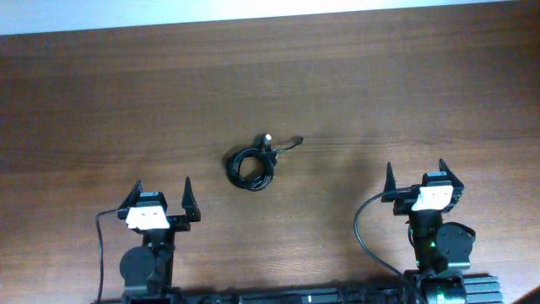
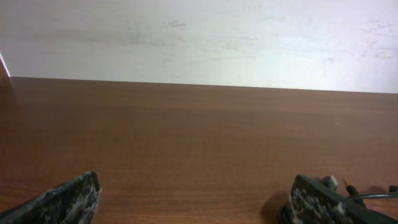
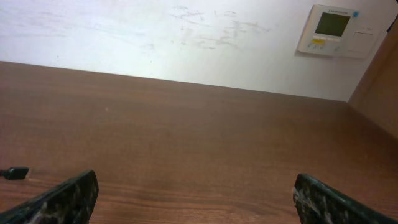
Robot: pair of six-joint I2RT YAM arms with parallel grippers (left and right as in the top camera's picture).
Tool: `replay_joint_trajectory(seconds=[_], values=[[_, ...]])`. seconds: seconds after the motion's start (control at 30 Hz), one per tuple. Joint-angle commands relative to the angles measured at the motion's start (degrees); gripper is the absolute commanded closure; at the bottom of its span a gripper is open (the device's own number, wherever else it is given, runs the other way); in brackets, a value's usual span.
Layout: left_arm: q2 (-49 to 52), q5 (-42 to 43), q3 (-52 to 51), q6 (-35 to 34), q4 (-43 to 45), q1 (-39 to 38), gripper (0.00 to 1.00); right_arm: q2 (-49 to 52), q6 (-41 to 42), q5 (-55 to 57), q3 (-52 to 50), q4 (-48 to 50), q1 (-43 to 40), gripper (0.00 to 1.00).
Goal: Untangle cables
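The cables lie as one small knotted black bundle near the middle of the brown table, with a pale tip and a black plug sticking out at its upper right. My left gripper is open and empty, below and left of the bundle. My right gripper is open and empty, to the right of the bundle. In the left wrist view, plug ends of the cables peek out behind the right finger. In the right wrist view, one black plug shows at the left edge.
The wooden table runs to a pale wall at the back. A wall thermostat shows in the right wrist view. The arms' own thick black wires loop near the bases at the front edge.
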Motion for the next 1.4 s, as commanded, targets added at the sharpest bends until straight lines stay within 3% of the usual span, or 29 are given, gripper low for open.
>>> replay_joint_trajectory(seconds=[0.0,0.57,0.73,1.1,1.37], values=[[-0.48,-0.2,-0.46,1.14,0.13,0.26,0.01,-0.44,0.31,0.48,-0.42,-0.22,-0.33,0.01],[-0.48,-0.15,-0.46,1.33,0.37,0.26,0.02,-0.44,0.31,0.48,-0.42,-0.22,-0.33,0.01],[-0.48,5.92,-0.44,1.33,1.14,0.26,0.01,-0.44,0.31,0.48,-0.42,-0.22,-0.33,0.01],[-0.48,6.27,2.05,1.27,0.87,0.26,0.01,-0.44,0.31,0.48,-0.42,-0.22,-0.31,0.01],[0.13,6.47,6.23,-4.33,-5.07,0.26,0.01,-0.44,0.31,0.48,-0.42,-0.22,-0.33,0.01]])
